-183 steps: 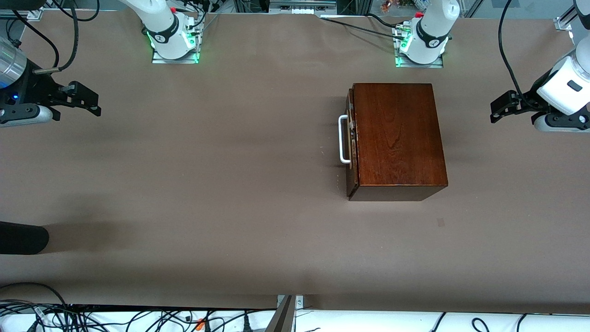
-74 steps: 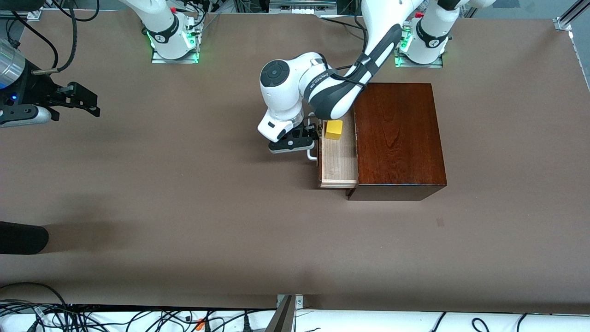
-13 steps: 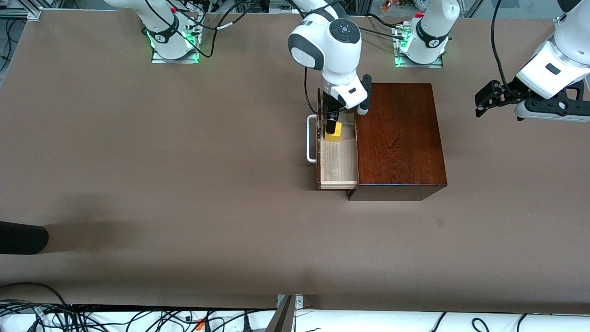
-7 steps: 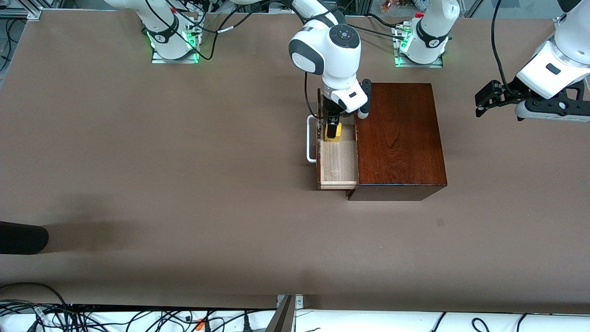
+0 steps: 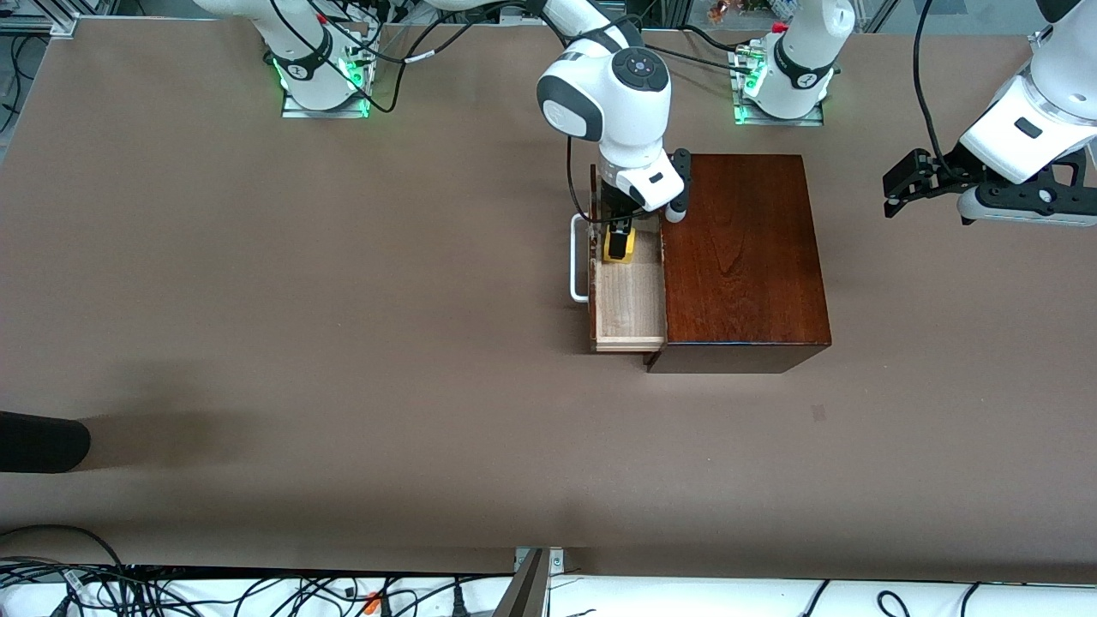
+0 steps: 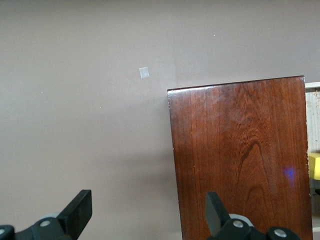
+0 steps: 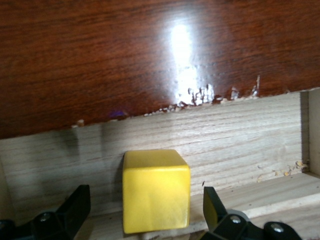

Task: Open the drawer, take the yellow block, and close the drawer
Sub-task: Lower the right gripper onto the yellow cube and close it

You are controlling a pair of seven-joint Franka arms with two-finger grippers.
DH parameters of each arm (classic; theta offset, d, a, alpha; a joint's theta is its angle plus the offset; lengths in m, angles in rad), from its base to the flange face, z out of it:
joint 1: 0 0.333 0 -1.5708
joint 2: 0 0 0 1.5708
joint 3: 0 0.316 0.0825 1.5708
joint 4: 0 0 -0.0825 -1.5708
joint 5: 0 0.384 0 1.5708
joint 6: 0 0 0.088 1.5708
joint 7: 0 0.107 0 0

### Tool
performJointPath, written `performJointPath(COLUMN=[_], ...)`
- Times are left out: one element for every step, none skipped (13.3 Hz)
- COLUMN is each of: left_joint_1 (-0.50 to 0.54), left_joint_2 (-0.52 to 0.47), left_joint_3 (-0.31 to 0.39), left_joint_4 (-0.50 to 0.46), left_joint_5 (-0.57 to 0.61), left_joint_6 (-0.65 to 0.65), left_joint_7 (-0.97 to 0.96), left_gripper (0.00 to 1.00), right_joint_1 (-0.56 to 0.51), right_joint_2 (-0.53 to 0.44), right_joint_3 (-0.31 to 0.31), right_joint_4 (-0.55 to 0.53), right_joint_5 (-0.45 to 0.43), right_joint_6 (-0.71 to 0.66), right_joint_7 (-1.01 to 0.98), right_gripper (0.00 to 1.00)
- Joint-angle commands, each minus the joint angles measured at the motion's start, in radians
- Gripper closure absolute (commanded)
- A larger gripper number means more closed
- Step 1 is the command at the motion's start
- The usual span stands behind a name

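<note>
The drawer (image 5: 630,300) stands pulled out of the dark reddish-brown box (image 5: 741,257), its white handle (image 5: 576,257) toward the right arm's end. The yellow block (image 5: 619,248) sits in the drawer's part farthest from the front camera. My right gripper (image 5: 617,233) is down in the drawer, open, one finger on each side of the block (image 7: 156,190), with gaps on both sides. My left gripper (image 5: 896,193) is open and empty, waiting in the air over the left arm's end of the table. The left wrist view shows the box top (image 6: 240,150) and the block's edge (image 6: 315,166).
A dark rounded object (image 5: 43,441) lies at the table's edge toward the right arm's end. A small grey patch (image 5: 820,413) marks the table nearer to the front camera than the box. Cables run along the front edge.
The drawer was shut at first; the left gripper pulled it open and withdrew. Over the last second the right gripper has sunk slightly around the block.
</note>
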Motion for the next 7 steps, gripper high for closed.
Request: performJointPath(left_joint_1=[0.010,0.010,0.010,0.010,0.010,0.010,0.010], left_joint_2=[0.018,0.018,0.018,0.016,0.016,0.016,0.016], left_joint_3=[-0.009,-0.009,-0.009,-0.009,-0.009,-0.010,-0.010], left_joint_4=[0.037,0.037,0.037,0.037,0.037,0.037,0.037], left_joint_5=[-0.010,-0.011,-0.011,-0.010,-0.010,-0.011,-0.011], left_joint_6=[-0.024,-0.024,-0.024,-0.024,-0.024,-0.024,-0.024], left_joint_7=[0.001,0.001,0.001,0.001,0.000,-0.002,-0.003], left_gripper=[0.00,0.00,0.00,0.00,0.00,0.00,0.00], right_joint_1=[-0.001,-0.001,-0.001,-0.001,-0.001,-0.001,-0.001], right_joint_2=[0.025,0.028,0.028,0.028,0.028,0.028,0.026], right_joint_3=[-0.002,-0.002,-0.002,-0.002,-0.002,-0.002,-0.002], right_joint_4=[0.029,0.029,0.029,0.029,0.029,0.029,0.029], right_joint_5=[-0.011,-0.011,-0.011,-0.011,-0.011,-0.011,-0.011], right_joint_6=[0.007,0.007,0.007,0.007,0.007,0.007,0.005], right_joint_7=[-0.015,-0.017,-0.017,-0.020,-0.029,-0.031,-0.029], right_gripper=[0.00,0.00,0.00,0.02,0.07,0.21,0.39])
